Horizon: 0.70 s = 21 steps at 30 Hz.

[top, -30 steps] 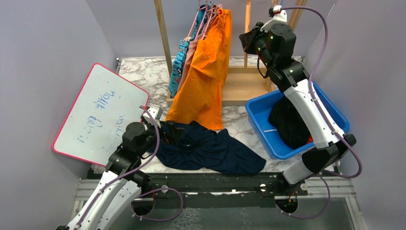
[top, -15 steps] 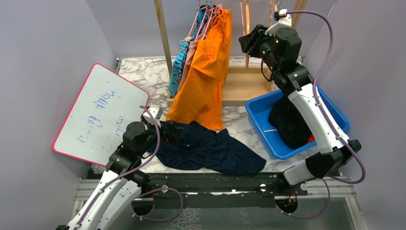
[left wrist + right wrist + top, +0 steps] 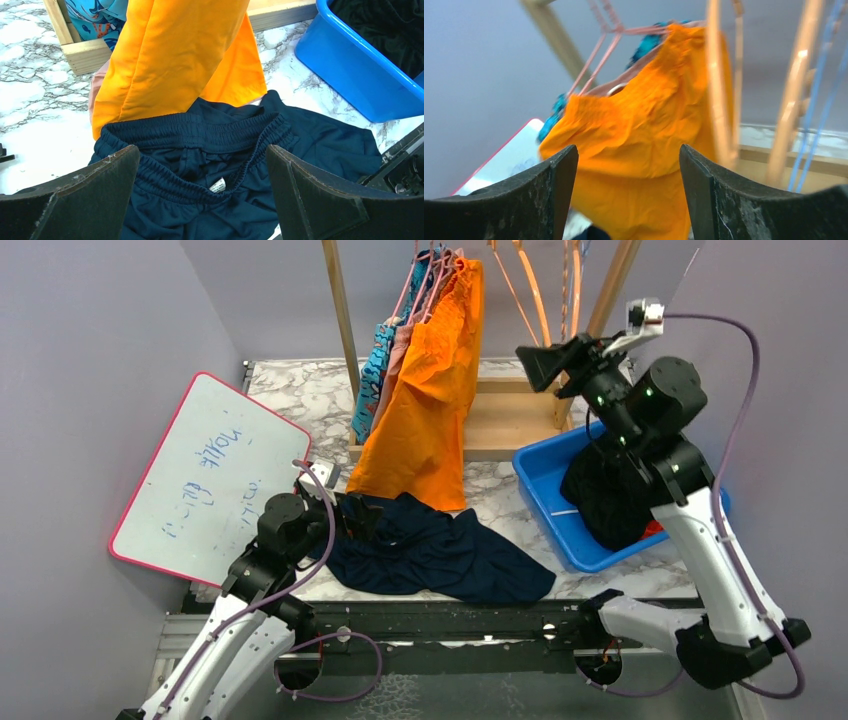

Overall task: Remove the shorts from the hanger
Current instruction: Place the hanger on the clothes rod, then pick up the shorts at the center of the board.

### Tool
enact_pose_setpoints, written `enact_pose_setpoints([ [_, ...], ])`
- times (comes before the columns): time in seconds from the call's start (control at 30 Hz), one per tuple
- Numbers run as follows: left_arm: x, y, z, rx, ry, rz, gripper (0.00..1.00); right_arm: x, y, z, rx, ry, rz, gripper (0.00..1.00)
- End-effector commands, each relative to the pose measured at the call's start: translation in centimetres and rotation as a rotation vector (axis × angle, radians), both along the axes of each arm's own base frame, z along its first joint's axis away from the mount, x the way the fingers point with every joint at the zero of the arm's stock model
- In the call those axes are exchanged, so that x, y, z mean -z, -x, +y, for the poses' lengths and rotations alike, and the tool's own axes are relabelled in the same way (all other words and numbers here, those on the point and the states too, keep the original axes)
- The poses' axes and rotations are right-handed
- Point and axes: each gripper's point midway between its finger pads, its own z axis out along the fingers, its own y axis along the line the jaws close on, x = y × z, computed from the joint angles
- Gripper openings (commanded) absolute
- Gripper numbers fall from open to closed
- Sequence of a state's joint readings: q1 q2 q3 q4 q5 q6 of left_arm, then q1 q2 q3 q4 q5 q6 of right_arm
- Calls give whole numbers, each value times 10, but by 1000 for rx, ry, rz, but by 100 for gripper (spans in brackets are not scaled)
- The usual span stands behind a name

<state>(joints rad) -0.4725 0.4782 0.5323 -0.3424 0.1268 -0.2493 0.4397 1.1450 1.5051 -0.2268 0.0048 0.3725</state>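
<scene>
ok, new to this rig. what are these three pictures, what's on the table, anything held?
Two robot arms, each ending in a two-finger gripper. The wide picture looks down from above and behind; the other two come from wrist cameras. On the marble table: navy shorts, a whiteboard, a blue bin of dark clothes. On the wooden rack hang orange shorts. The left gripper hovers open over the navy shorts; the right gripper is open in the air near the rack. Neither holds anything.
</scene>
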Motion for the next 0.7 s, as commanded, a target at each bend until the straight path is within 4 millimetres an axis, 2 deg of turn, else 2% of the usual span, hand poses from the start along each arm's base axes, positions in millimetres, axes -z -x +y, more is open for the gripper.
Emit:
enact_pose_setpoints([
  [0.0, 0, -3, 5, -30, -7, 2, 99, 9, 61, 46, -398, 48, -116, 75],
  [0.13, 0, -4, 6, -38, -9, 1, 99, 47, 113, 72, -719, 61, -51, 75],
  [0.3, 2, -8, 14, -94, -15, 10, 99, 121, 155, 86, -990, 60, 148, 75],
  [0.4, 6, -14, 25, -173, -25, 25, 99, 166, 166, 97, -1007, 85, 246, 75],
  [0.57, 14, -24, 44, -304, -48, 55, 99, 243, 189, 143, -967, 316, 389, 76],
  [0.67, 15, -27, 55, -369, -59, 67, 99, 283, 177, 163, -862, 453, 403, 78],
])
